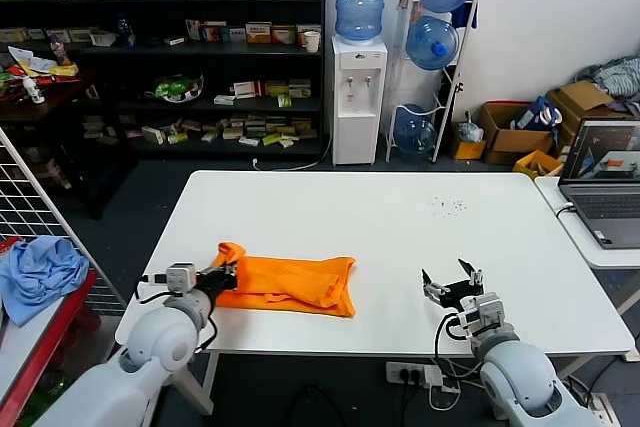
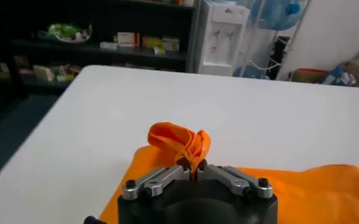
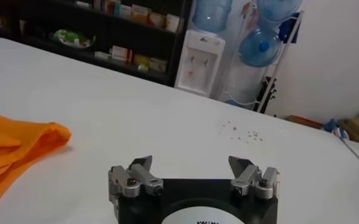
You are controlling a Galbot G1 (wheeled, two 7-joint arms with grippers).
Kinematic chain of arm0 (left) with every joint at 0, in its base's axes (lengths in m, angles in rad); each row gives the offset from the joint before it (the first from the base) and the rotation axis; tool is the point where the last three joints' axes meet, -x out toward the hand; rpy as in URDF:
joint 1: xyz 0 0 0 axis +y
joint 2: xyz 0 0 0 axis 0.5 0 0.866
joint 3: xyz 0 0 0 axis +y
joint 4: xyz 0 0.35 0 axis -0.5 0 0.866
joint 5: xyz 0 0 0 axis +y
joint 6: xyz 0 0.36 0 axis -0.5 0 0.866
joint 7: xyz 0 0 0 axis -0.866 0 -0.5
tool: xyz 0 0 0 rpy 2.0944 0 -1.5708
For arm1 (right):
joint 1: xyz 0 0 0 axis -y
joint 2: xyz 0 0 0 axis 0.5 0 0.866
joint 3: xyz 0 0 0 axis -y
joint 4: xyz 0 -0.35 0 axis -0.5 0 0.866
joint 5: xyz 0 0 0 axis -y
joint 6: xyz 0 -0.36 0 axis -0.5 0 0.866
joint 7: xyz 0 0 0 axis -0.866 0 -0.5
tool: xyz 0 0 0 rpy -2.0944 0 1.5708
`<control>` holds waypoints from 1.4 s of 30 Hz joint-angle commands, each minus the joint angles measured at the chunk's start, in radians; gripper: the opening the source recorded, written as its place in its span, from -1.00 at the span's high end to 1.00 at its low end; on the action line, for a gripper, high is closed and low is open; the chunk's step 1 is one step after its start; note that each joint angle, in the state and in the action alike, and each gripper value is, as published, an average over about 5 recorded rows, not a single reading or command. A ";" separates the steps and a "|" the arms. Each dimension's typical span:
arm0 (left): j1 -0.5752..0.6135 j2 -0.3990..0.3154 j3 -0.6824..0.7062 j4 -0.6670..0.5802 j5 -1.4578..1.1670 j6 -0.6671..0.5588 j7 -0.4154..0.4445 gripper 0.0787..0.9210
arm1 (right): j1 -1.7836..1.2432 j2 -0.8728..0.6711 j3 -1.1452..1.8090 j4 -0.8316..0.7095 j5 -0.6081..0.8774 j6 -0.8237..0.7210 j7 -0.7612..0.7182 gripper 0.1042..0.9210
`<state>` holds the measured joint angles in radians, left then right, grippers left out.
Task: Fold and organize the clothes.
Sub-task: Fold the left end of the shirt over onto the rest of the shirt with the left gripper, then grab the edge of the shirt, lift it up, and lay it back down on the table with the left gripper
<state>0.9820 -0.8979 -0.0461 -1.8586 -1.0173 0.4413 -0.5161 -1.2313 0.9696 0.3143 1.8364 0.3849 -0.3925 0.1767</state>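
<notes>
The clothes are one bright orange T-shirt (image 1: pixel 290 283), folded into a rough rectangle near the front left of the white table (image 1: pixel 400 217). My left gripper (image 1: pixel 225 270) is shut on the shirt's left end, where a bunched fold of orange cloth (image 2: pixel 182 141) rises from between the jaws (image 2: pixel 192 172). Over at the front right of the table my right gripper (image 1: pixel 452 283) hovers open, holding nothing, well apart from the shirt. In the right wrist view its fingertips (image 3: pixel 144 163) stand wide apart (image 3: pixel 191 164), and the shirt's right end (image 3: pixel 21 143) lies off to the side.
A light blue cloth (image 1: pixel 38 272) lies on a side rack at the far left. A laptop (image 1: pixel 605 182) sits on a second table at the right. Behind the table stand shelves, a water dispenser (image 1: pixel 358 97) and spare water bottles. Small dark specks (image 1: pixel 447 206) dot the table's back right.
</notes>
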 commanded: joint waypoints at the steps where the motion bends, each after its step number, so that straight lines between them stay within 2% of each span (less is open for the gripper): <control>1: -0.054 -0.211 0.116 -0.025 -0.053 0.010 -0.097 0.92 | 0.005 0.006 -0.001 -0.019 -0.004 0.003 0.001 -0.76; 12: -0.071 -0.352 0.172 0.023 -0.008 -0.004 -0.134 0.92 | 0.029 0.022 -0.011 -0.054 -0.003 -0.001 0.000 -0.76; 19: -0.072 -0.398 0.201 0.047 0.009 -0.031 -0.088 0.90 | 0.038 0.032 -0.014 -0.062 0.049 -0.003 0.018 -0.76; 23: -0.068 -0.413 0.198 0.055 0.004 -0.086 -0.050 0.70 | 0.038 0.033 -0.016 -0.061 0.051 -0.007 0.021 -0.76; 31: -0.042 -0.437 0.164 0.051 0.001 -0.238 0.007 0.13 | 0.045 0.040 -0.031 -0.064 0.044 -0.013 0.019 -0.76; 35: -0.022 -0.393 0.141 0.025 0.016 -0.239 0.012 -0.14 | 0.051 0.039 -0.034 -0.059 0.043 -0.018 0.018 -0.76; 38: -0.004 -0.295 0.118 0.010 0.050 -0.219 0.046 -0.35 | 0.049 0.032 -0.033 -0.057 0.042 -0.015 0.012 -0.76; 42: 0.018 -0.133 0.070 0.012 0.096 -0.181 0.155 -0.63 | 0.044 0.022 -0.030 -0.066 0.042 0.016 -0.028 -0.76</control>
<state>0.9665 -1.2456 0.0842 -1.8328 -0.9861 0.2672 -0.4982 -1.1860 0.9977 0.2831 1.7759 0.4207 -0.4029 0.1857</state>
